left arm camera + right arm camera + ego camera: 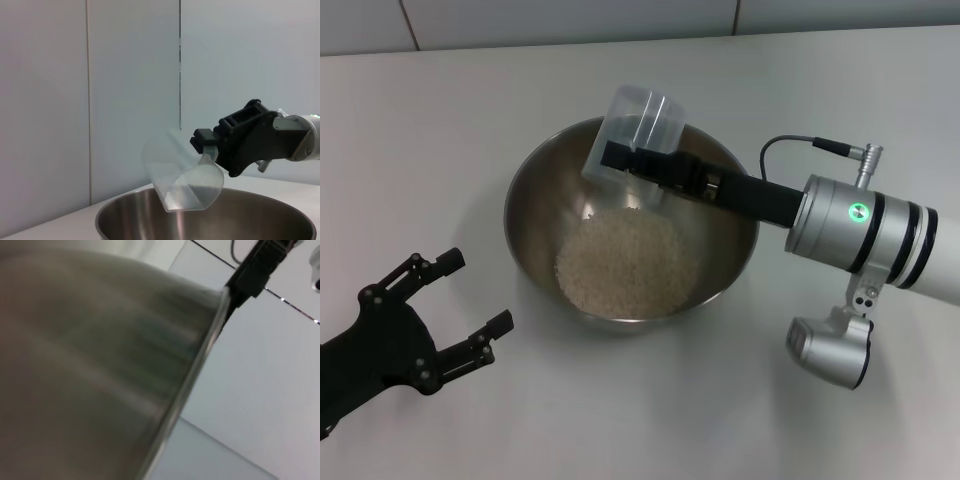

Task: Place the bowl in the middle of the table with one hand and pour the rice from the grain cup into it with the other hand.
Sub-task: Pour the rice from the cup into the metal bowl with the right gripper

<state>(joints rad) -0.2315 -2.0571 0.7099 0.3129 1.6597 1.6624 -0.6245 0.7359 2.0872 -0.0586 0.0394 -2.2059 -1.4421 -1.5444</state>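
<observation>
The steel bowl [535,215] stands in the middle of the white table [440,140] with a heap of rice [625,262] in its bottom. My right gripper [638,160] is shut on the clear grain cup [635,135] and holds it tipped, mouth down, over the bowl's far side. The cup looks empty. In the left wrist view the tipped cup [182,177] hangs over the bowl's rim [120,210], held by the right gripper [207,145]. My left gripper [470,310] is open and empty on the near left, apart from the bowl. The right wrist view shows the bowl's outer wall [90,365].
A white tiled wall [570,20] runs along the table's back edge. The right arm's silver forearm [865,235] and its wrist camera [830,350] hang over the table right of the bowl.
</observation>
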